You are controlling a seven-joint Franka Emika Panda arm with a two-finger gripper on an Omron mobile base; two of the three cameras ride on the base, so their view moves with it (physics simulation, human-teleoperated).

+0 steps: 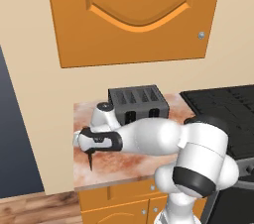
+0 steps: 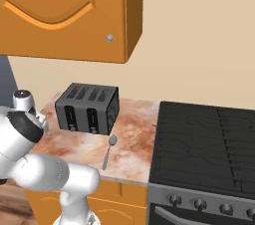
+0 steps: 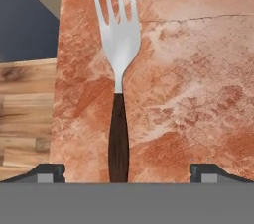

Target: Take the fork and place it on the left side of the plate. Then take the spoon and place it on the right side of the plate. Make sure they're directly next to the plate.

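Here the gripper (image 3: pixel 127 173) stands wide over the fork (image 3: pixel 118 69) on the counter (image 3: pixel 198 69).

base views share counter (image 1: pixel 124 161), hand close

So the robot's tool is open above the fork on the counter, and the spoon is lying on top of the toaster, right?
Not quite. In the right base view the spoon lies on the counter in front of the toaster, not on top of it. The rest holds: the open tool is above the fork.
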